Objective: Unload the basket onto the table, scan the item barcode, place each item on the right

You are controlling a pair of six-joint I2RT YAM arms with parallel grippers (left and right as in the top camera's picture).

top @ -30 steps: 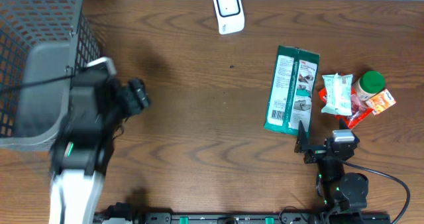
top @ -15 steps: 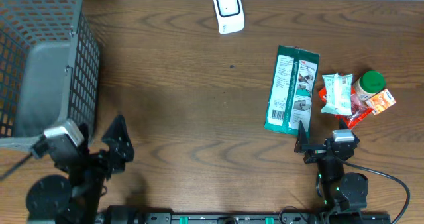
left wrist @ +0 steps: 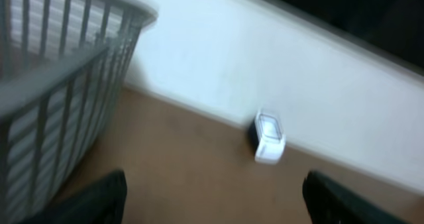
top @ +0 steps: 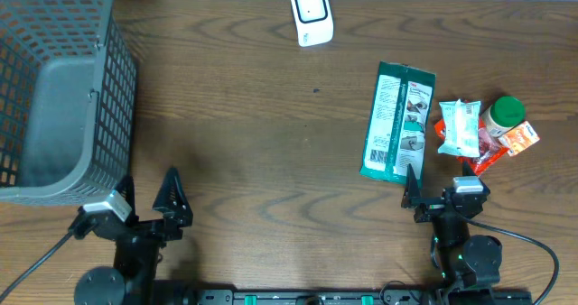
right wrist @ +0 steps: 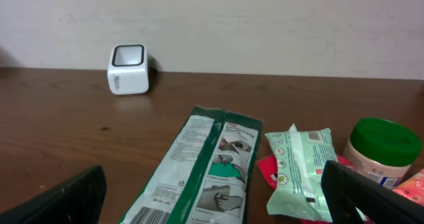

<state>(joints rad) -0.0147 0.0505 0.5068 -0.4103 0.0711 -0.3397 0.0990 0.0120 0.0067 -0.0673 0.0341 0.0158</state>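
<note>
Both pincers are spread wide with nothing in them: right gripper [top: 439, 197] sits at 5 o'clock just short of the green packet [top: 397, 124], left gripper [top: 146, 201] at 7 o'clock by the basket [top: 54, 97]. Packet lies flat at 3 o'clock with its barcode end nearest the right arm, so I'd guess that's the next grab. Scanner [top: 312, 14] waits at 12 o'clock, well apart from everything, probably so there's room to swing an item past it.

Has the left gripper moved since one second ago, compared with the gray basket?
Yes. In the overhead view the left gripper has withdrawn from beside the right wall of the basket toward the picture's bottom edge, and is now below its corner.
</note>
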